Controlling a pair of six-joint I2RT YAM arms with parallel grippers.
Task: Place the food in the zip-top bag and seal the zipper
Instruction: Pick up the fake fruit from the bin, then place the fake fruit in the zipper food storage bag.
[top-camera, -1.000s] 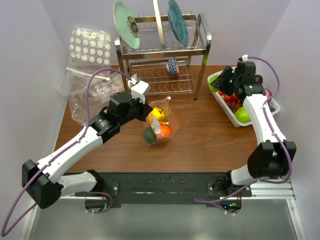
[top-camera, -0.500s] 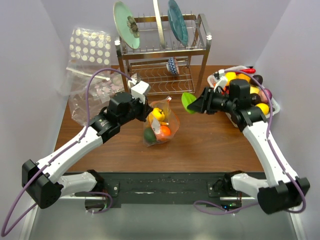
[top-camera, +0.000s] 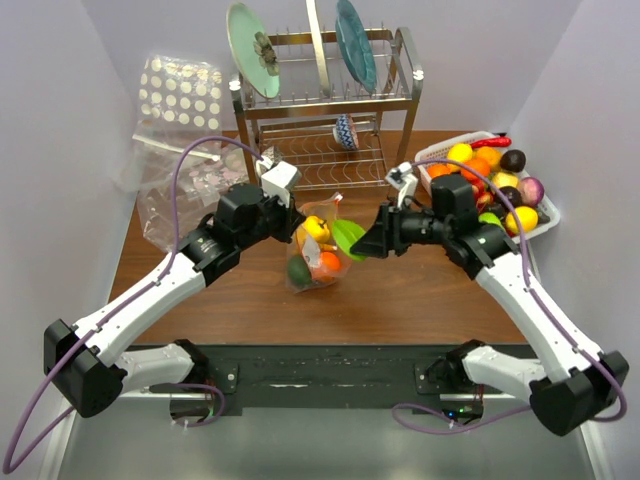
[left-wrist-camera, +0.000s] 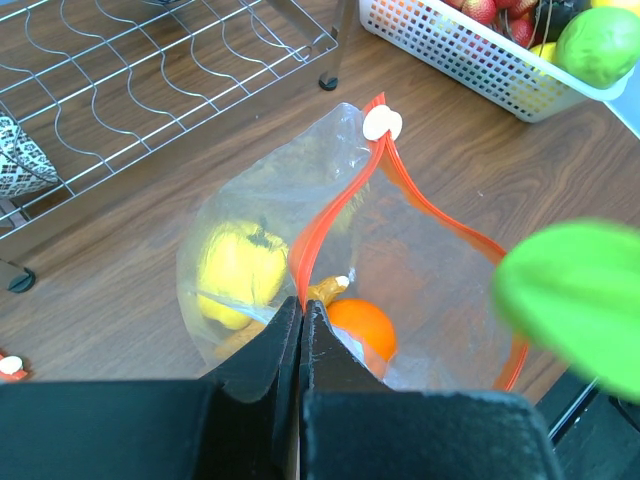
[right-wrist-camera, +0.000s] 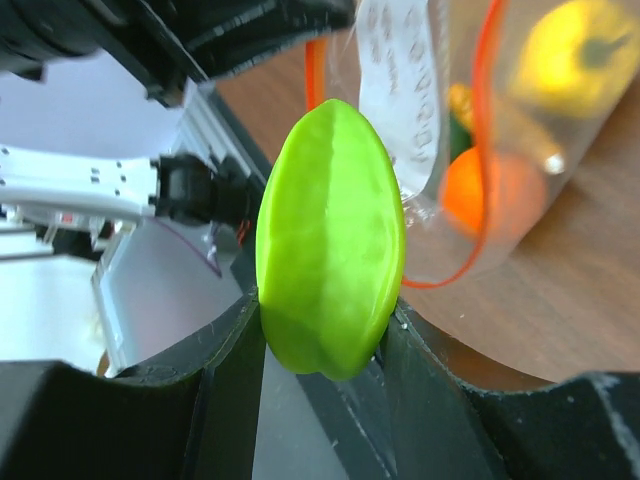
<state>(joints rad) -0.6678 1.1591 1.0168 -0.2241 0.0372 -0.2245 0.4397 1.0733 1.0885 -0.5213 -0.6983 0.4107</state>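
The clear zip-top bag (top-camera: 322, 250) stands open on the table, its orange-red zipper (left-wrist-camera: 345, 200) spread wide with the white slider (left-wrist-camera: 382, 124) at the far end. My left gripper (left-wrist-camera: 301, 305) is shut on the near end of the zipper rim and holds the mouth up. Inside lie a yellow pepper (left-wrist-camera: 235, 265), an orange fruit (left-wrist-camera: 362, 327) and a dark green piece (top-camera: 299, 270). My right gripper (right-wrist-camera: 325, 305) is shut on a bright green fruit (right-wrist-camera: 330, 240), which hangs just right of the bag's mouth (top-camera: 348, 238).
A white basket (top-camera: 545, 215) of more toy fruit sits at the right edge. A metal dish rack (top-camera: 320, 100) with plates stands behind the bag. A dotted clear bag (top-camera: 180, 90) and a speckled pouch (top-camera: 190, 195) lie at the back left.
My right arm has swung left from the basket with the green fruit, bringing it up to the bag's mouth. The left arm and the bag have stayed still.
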